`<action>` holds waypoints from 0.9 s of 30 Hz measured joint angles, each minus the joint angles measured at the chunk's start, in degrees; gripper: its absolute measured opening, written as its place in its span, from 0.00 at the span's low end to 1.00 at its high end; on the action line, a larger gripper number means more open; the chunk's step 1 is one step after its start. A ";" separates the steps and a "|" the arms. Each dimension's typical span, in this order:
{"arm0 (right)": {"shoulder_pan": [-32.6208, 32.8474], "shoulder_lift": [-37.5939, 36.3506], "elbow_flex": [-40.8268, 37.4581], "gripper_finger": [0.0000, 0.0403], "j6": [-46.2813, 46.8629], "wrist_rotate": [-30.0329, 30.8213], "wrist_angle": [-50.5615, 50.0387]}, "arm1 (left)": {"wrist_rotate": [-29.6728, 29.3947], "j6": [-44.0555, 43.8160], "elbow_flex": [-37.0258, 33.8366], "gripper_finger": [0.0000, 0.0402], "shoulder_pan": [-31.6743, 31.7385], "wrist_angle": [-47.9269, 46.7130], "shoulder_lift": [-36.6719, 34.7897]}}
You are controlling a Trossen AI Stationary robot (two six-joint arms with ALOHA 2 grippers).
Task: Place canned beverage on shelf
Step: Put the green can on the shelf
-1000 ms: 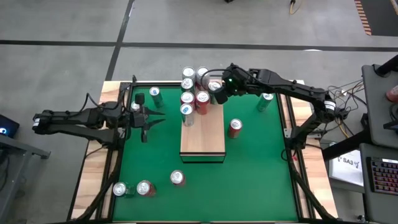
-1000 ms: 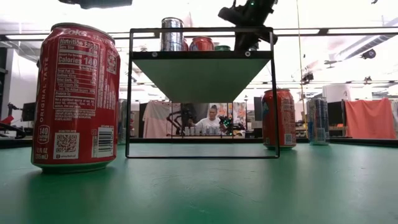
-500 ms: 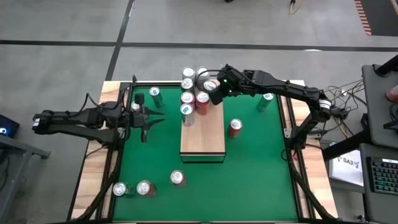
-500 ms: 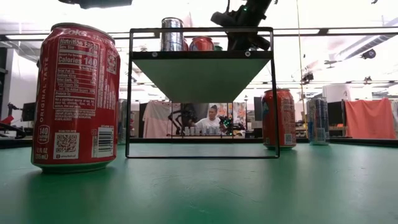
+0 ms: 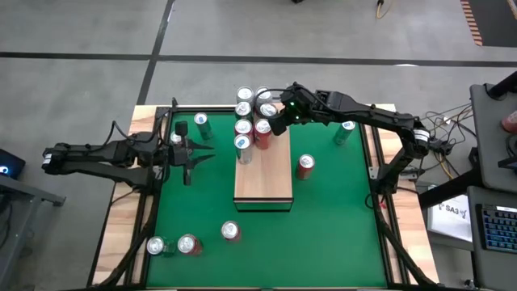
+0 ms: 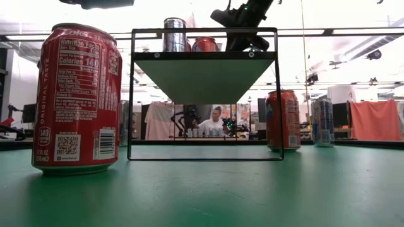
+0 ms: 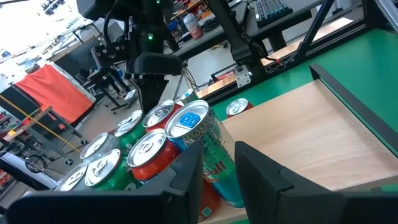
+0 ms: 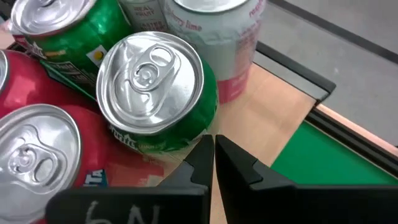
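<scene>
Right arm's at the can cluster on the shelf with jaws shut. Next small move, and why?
Probably keep the right gripper low and pushing left. Its jaws are shut and empty, right beside a green can that already stands upright on the board, so staying low lets them slide it up against the packed cans. The left gripper waits over the green mat.

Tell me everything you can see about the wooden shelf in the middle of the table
The shelf is a long rectangular board of pale, reddish-grained wood raised on a thin dark frame above the green surface. Cans cluster at its far end: red, green and silver ones standing upright and close together. The near part of the board is bare. The right gripper, shut, is low beside a green can at that far end. From table height, the space under the board is open.
</scene>
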 joint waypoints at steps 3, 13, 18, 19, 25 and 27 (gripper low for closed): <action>-0.02 -0.02 0.00 0.02 -0.04 0.02 -0.56 | 0.00 0.00 0.00 0.19 0.00 -0.36 -0.02; -0.04 -0.25 0.00 0.02 0.26 0.03 1.75 | -0.07 1.80 -0.53 0.19 0.00 -6.71 -1.43; -0.04 -0.23 0.00 0.02 0.24 0.19 2.74 | -0.02 4.55 -0.85 0.19 0.00 -3.80 -3.24; -0.04 -0.23 0.00 0.02 -0.04 0.42 2.82 | 0.00 4.52 -0.85 0.19 0.00 -2.07 -3.44; -0.04 -0.20 -0.11 0.02 -1.35 0.60 5.10 | 0.02 4.50 -0.94 0.19 0.00 -2.03 -3.67; 0.00 -0.20 -0.13 0.02 -1.96 0.59 6.16 | 0.04 4.50 -1.16 0.19 0.00 -2.12 -3.67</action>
